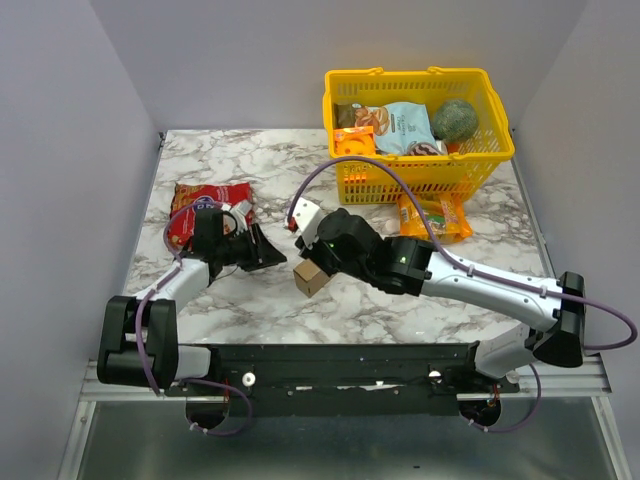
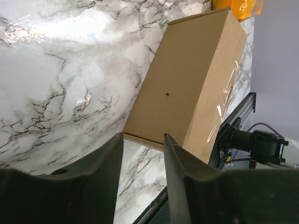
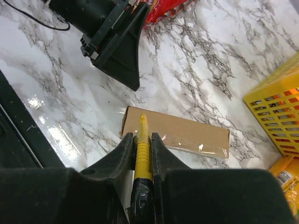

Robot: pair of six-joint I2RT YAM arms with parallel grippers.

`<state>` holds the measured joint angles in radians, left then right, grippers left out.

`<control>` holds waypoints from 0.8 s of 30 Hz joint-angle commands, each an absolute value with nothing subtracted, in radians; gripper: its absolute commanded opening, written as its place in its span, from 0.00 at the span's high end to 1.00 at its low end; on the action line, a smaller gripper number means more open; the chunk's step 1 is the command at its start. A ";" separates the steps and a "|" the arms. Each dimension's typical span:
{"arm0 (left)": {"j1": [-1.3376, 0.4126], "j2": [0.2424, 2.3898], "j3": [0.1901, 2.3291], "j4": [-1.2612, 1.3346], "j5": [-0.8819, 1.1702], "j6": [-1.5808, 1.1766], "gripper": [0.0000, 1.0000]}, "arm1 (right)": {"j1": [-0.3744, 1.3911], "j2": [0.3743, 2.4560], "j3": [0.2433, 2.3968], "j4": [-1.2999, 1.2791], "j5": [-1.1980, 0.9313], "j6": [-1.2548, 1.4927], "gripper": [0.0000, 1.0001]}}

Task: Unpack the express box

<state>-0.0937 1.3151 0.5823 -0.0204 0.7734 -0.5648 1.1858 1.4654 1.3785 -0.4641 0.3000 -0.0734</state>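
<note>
You are at the opening step: the box [image 1: 312,277] is closed, shiny tape running along one face, and nothing has come out of it. It sits on the marble table [image 1: 250,160], with the basket [image 1: 410,73] well beyond it and the red bag [image 1: 205,203] off to its far left.

Your right gripper [image 3: 141,140] is pressed tight on a yellow cutter [image 3: 142,122], pinching it between both fingers. In the right wrist view the cutter's tip shows over the box's left end, close to its far long edge. Whether the tip touches the cardboard cannot be told.

Your left gripper [image 2: 143,137] is just left of the box. Its fingers stand partly spread and hold nothing. In the left wrist view one short edge of the box lies right at the fingertips [image 2: 119,140]; contact there is unclear.

The next move likely calls for steadying the box with the left gripper, since a light box will probably slide under the blade. Then you set the tip on the tape and draw it along the seam, keeping it shallow to spare whatever is inside.
</note>
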 commanded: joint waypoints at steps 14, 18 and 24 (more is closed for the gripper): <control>-0.224 1.436 0.667 -0.081 0.766 -0.361 0.56 | 1.181 1.379 1.310 -0.460 0.218 -0.147 1.00; -0.134 1.448 0.727 -0.065 0.787 -0.370 0.29 | 1.169 1.365 1.264 -0.476 0.026 -0.178 0.99; -0.149 1.493 0.698 0.256 0.999 -0.583 0.13 | 1.172 1.388 1.235 -0.414 0.031 -0.103 1.00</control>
